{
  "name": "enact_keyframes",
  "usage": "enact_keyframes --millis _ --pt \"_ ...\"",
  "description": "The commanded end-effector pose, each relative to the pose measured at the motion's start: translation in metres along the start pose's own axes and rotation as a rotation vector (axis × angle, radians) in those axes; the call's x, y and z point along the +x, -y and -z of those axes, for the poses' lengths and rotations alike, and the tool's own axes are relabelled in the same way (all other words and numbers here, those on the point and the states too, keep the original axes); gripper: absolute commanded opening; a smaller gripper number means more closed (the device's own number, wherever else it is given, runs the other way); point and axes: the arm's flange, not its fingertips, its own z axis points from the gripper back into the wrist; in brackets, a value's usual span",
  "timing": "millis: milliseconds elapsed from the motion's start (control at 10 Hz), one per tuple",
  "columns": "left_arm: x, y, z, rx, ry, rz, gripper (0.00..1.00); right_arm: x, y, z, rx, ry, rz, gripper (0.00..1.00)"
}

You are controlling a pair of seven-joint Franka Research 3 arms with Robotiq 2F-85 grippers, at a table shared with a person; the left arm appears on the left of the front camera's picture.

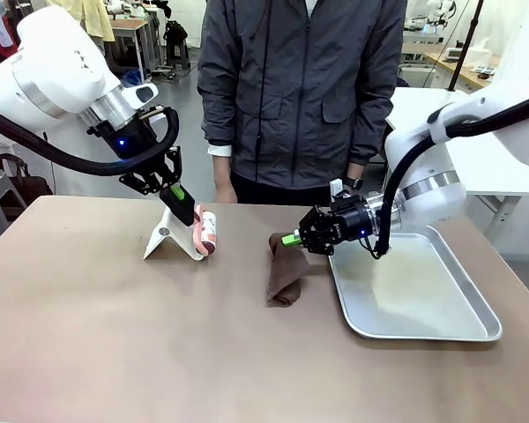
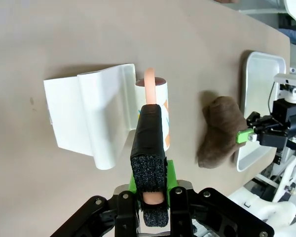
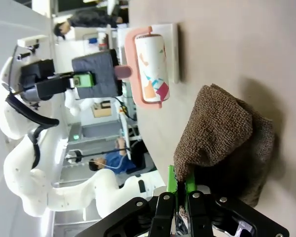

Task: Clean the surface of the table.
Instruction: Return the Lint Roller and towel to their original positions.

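The brownish table (image 1: 115, 344) carries a white folded stand (image 1: 166, 238). My left gripper (image 1: 182, 206) is shut on the pink handle of a lint roller (image 1: 208, 233), whose patterned roll sits low against the stand. In the left wrist view the lint roller (image 2: 156, 106) juts out from the black foam pads (image 2: 149, 170), beside the stand (image 2: 91, 116). My right gripper (image 1: 293, 239) is shut on a corner of a brown cloth (image 1: 285, 275), which droops onto the table. The right wrist view has that gripper (image 3: 183, 190) pinching the cloth (image 3: 222, 131).
A shiny metal tray (image 1: 423, 328) lies at the right, under my right arm, close to the cloth. A person in a grey jacket (image 1: 300, 88) stands at the far edge, hands hanging near it. The near half of the table is bare.
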Motion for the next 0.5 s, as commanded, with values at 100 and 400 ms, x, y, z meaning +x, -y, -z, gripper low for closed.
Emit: enact_keyframes --millis 100,400 --pt "0.003 -0.006 -0.004 0.034 0.045 -0.059 0.22 0.012 -0.016 0.009 -0.127 -0.046 0.018 0.06" --pt "0.010 -0.013 0.000 0.028 0.026 -0.038 0.22 0.015 -0.008 0.016 -0.088 -0.067 0.035 0.06"
